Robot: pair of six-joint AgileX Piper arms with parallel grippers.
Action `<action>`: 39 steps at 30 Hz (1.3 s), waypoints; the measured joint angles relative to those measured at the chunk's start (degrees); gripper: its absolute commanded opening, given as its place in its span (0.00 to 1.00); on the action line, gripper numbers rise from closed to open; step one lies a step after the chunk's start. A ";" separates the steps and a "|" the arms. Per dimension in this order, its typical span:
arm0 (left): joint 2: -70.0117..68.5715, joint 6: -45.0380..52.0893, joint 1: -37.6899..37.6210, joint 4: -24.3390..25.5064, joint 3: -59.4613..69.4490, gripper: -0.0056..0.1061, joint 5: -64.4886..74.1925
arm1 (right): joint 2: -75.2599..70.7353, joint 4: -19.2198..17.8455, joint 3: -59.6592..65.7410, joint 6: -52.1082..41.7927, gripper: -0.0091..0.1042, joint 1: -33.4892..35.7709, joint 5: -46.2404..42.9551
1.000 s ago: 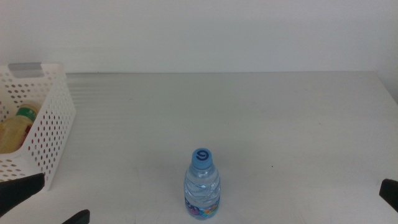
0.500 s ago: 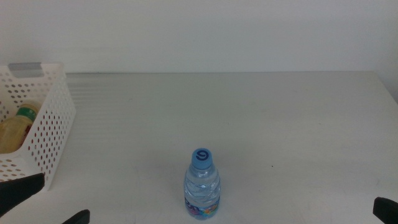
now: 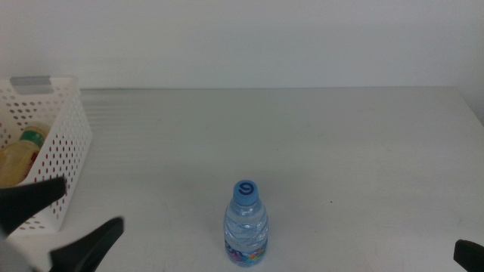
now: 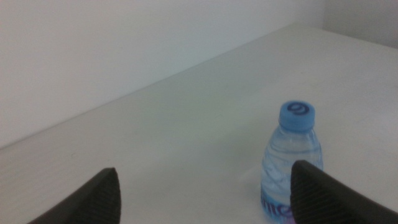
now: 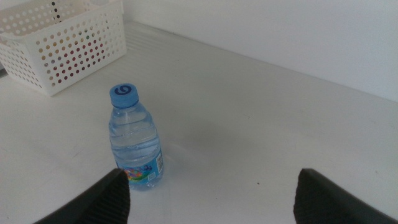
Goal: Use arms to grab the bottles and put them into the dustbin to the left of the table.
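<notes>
Water bottle (image 3: 246,224) standing upright on the table (image 3: 302,143), well right of the basket (image 3: 64,151), which holds a yellow bottle (image 3: 19,155). Left gripper (image 3: 57,219) spread wide just beside the basket, holding nothing. Right gripper (image 5: 208,193) also wide and empty, far off to the right of the water bottle.

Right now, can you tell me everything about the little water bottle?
The bottle is small, clear plastic with a ribbed body, a blue cap with a ring mark on top, and a colourful label band low down. It looks full of clear water. It stands upright and capped on the white table, near its front edge, apart from the basket. Neither gripper touches it.
</notes>
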 measured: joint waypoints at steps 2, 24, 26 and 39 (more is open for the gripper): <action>3.80 -0.10 0.00 -0.15 -1.35 0.84 -1.46 | 0.00 0.00 0.00 0.00 0.74 0.00 0.00; 29.01 -8.83 -4.08 9.12 15.06 0.84 -46.35 | 0.00 0.00 0.00 -0.05 0.74 0.11 0.02; 31.66 -9.18 -4.08 11.08 15.82 0.84 -49.17 | 0.00 0.00 0.00 -0.05 0.74 0.11 0.02; 61.71 -12.94 -4.08 12.18 17.12 0.84 -76.50 | 0.00 0.00 0.00 -0.11 0.74 0.11 0.02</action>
